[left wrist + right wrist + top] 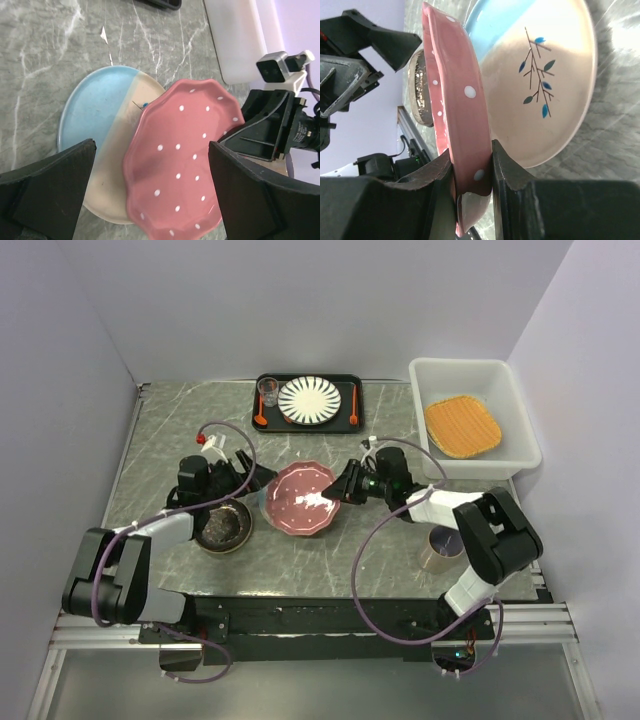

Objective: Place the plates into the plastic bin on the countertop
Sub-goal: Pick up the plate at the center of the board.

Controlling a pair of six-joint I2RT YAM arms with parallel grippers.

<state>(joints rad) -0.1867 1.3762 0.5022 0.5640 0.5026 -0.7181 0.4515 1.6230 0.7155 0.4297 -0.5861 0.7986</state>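
Observation:
A pink plate with white dots (300,498) is tilted up over a pale blue-cream plate with a leaf sprig (95,125), which lies on the grey-green marble countertop (170,430). My right gripper (472,165) is shut on the pink plate's right rim (465,125). My left gripper (151,150) is open, its fingers standing either side of the pink plate's left part without touching it. A dark brown plate (222,525) lies under the left arm. The white plastic bin (515,405) at the back right holds a tan woven-look plate (462,426).
A flat black tray (345,385) at the back centre carries a white plate with dark radial stripes (308,400), a glass (268,390) and orange utensils. A metal cup (440,545) stands near the right arm's base. Walls close in on three sides.

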